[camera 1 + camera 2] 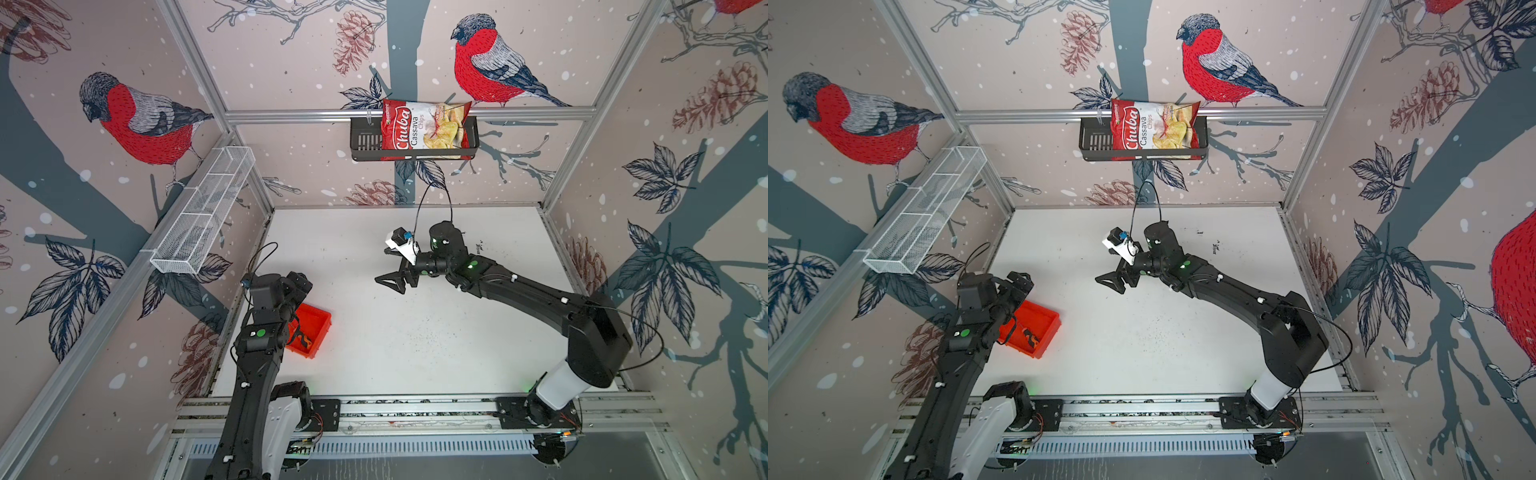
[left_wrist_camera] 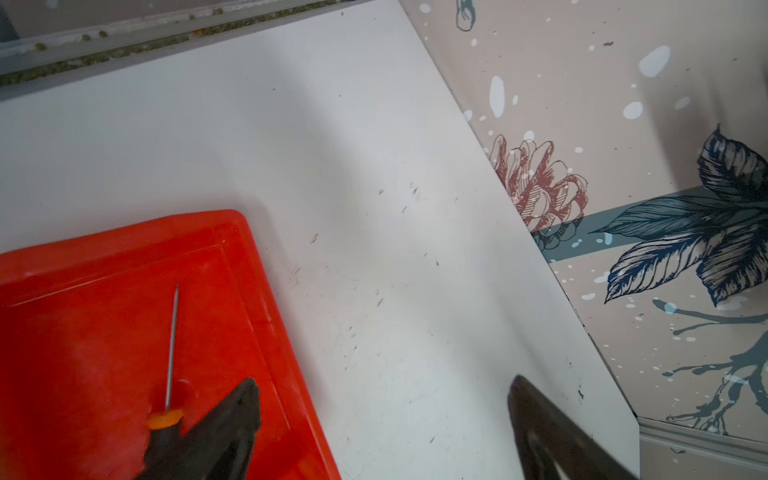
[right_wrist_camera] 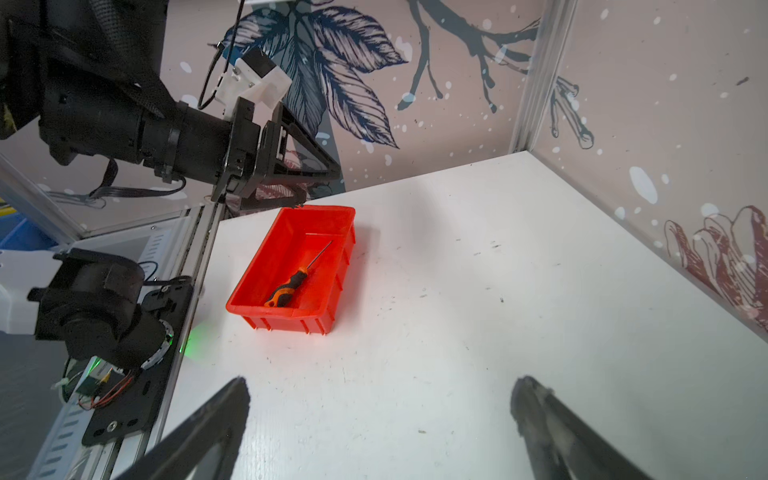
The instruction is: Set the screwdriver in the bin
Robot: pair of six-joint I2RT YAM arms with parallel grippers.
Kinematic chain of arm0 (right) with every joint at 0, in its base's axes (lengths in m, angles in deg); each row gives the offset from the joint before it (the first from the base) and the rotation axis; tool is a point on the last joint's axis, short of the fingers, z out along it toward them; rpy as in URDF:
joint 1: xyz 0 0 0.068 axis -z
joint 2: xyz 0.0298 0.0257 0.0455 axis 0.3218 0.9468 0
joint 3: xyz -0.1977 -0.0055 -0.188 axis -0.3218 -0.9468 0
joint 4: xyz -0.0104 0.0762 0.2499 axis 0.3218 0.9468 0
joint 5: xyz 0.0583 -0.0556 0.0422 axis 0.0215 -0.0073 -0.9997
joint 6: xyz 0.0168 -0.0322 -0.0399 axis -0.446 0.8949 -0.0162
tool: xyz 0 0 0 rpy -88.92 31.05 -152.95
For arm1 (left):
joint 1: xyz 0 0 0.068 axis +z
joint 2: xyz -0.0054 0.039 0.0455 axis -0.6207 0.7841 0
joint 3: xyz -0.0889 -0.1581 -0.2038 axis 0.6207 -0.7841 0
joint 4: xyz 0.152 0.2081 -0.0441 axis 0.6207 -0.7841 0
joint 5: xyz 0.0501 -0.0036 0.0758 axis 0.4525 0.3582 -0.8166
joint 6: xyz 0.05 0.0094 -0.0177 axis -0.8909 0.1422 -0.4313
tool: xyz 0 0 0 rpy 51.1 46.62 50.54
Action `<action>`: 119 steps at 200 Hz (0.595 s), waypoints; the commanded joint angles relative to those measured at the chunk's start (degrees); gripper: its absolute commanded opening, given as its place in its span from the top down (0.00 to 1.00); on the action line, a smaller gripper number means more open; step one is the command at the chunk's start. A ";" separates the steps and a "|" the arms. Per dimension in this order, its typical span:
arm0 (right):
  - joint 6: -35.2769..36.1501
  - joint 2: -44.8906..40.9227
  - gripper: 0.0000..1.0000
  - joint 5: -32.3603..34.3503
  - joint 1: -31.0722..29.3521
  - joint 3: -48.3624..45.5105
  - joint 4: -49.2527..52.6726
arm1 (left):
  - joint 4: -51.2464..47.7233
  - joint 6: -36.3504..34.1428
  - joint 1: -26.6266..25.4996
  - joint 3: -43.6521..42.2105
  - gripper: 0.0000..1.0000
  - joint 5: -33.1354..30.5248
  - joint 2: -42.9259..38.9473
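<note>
Where the screwdriver (image 3: 287, 290) lies flat on the floor of the red bin (image 3: 291, 322), we log it released | left gripper (image 2: 382, 384): jaws spread wide, empty, one finger over the handle | right gripper (image 3: 380, 384): wide open, empty, over mid-table | white table (image 1: 415, 340): scuffed, speckled | walls: bird-and-pinecone wallpaper (image 1: 145, 120)

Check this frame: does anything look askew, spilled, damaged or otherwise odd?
Nothing looks damaged. The screwdriver lies flat inside the bin, which sits skewed to the table edges. Fine dark specks are scattered over the table, like crumbs or scuffs. The chips bag sticks out above its black basket.
</note>
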 commanded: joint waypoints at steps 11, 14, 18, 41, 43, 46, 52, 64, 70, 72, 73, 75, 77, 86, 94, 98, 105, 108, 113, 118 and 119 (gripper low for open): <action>-3.83 -2.87 0.00 3.97 1.89 -3.29 -6.50 | 6.73 -5.49 -3.99 2.03 0.01 -8.04 2.50; -4.19 -3.21 0.00 4.48 2.15 -3.64 -6.95 | 7.56 -6.14 -4.57 1.97 0.01 -8.82 2.75; -4.65 -3.71 0.00 5.21 2.46 -4.38 -7.76 | 9.02 -7.04 -5.27 2.04 0.01 -9.59 3.00; -7.39 -6.70 0.00 9.45 4.52 -8.67 -11.84 | 17.49 -12.15 -8.87 0.89 0.01 -13.51 4.56; -7.52 -6.95 0.00 9.77 4.74 -9.05 -12.04 | 18.49 -12.78 -9.09 0.80 0.01 -13.62 4.80; -7.77 -7.32 0.00 10.24 5.01 -9.50 -12.31 | 19.84 -13.75 -9.39 0.50 0.01 -13.65 5.08; -8.19 -7.93 0.00 11.22 5.57 -10.35 -12.71 | 22.27 -15.43 -9.98 -0.02 0.01 -13.69 5.66; -8.74 -9.31 0.00 13.23 6.71 -12.15 -13.44 | 27.66 -19.30 -10.81 -1.30 0.01 -13.05 6.78; -8.96 -10.09 0.00 14.42 7.31 -13.05 -13.90 | 30.40 -21.35 -11.01 -1.95 0.01 -12.27 7.50; -9.03 -10.30 0.00 14.77 7.48 -13.44 -14.05 | 31.30 -22.03 -11.03 -2.13 0.01 -12.02 7.82; -9.09 -10.39 0.00 14.99 7.58 -13.57 -14.18 | 31.72 -22.33 -11.04 -2.24 0.01 -11.87 7.90; -9.13 -10.75 0.00 15.31 7.81 -13.87 -14.39 | 32.59 -22.86 -11.04 -2.47 0.01 -11.61 8.18; -9.20 -10.97 0.00 15.70 8.05 -14.23 -14.53 | 33.40 -23.55 -11.10 -2.66 0.01 -11.32 8.38; -9.47 -12.27 0.00 17.78 8.91 -15.71 -15.22 | 36.72 -26.18 -11.13 -3.38 0.01 -10.17 9.44; -10.20 -13.36 0.00 19.88 9.79 -17.06 -15.93 | 39.21 -28.53 -11.13 -4.07 0.01 -8.96 10.33; -10.65 -13.84 0.00 20.72 10.51 -17.61 -16.12 | 40.41 -29.77 -11.13 -4.50 0.01 -8.60 10.73; -11.10 -14.67 0.00 21.60 11.54 -18.80 -16.61 | 43.31 -31.36 -11.13 -5.39 0.01 -8.02 11.32; -11.29 -15.11 0.00 22.11 11.89 -19.31 -16.93 | 44.60 -31.82 -11.13 -6.08 0.01 -7.91 11.61; -11.55 -15.82 0.00 23.13 12.38 -20.28 -17.31 | 47.30 -32.51 -11.13 -7.24 0.01 -7.84 11.92; -11.68 -16.46 0.00 24.42 12.95 -21.07 -17.79 | 50.40 -33.44 -11.13 -8.52 0.01 -7.69 12.33; -11.73 -16.55 0.00 24.69 13.04 -21.26 -17.85 | 50.99 -33.62 -11.13 -8.64 0.01 -7.69 12.44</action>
